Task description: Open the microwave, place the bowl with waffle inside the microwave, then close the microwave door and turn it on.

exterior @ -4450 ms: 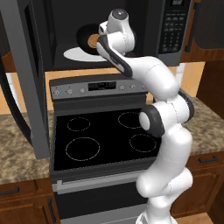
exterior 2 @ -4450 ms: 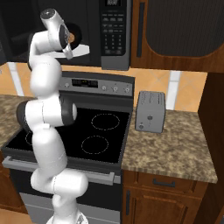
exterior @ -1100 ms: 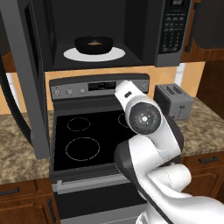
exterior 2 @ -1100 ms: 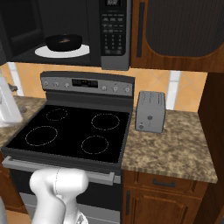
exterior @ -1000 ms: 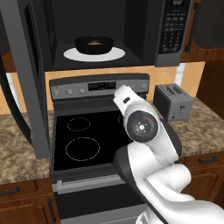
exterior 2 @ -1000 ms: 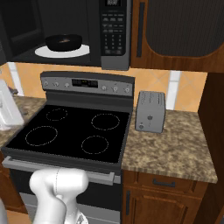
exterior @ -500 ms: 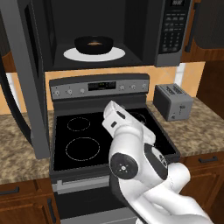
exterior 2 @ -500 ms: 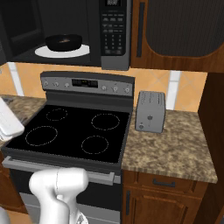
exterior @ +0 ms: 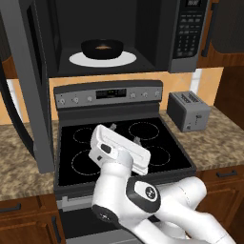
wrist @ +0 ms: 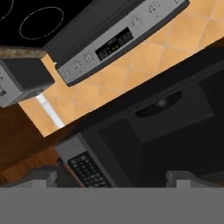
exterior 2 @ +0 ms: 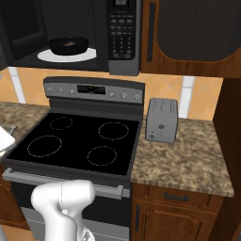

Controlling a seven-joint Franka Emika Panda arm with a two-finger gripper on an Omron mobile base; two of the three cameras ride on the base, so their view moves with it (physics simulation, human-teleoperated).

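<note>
The microwave hangs above the stove with the microwave door swung wide open to the left. Inside, the black bowl rests on the white turntable plate, and the golden waffle lies in it. The right base view shows the bowl in the same spot. My gripper hovers low over the cooktop, well below the bowl, open and empty, its fingers pointing up toward the back. In the hand view, the gripper looks up at the microwave's underside and keypad.
A black-topped stove with a knob panel lies under my hand. A grey toaster stands on the granite counter to the right. Wood cabinets flank the microwave.
The arm has pulled out of the microwave, leaving the bowl on the turntable plate. During the last second the hand sank leftward and down over the stove.
</note>
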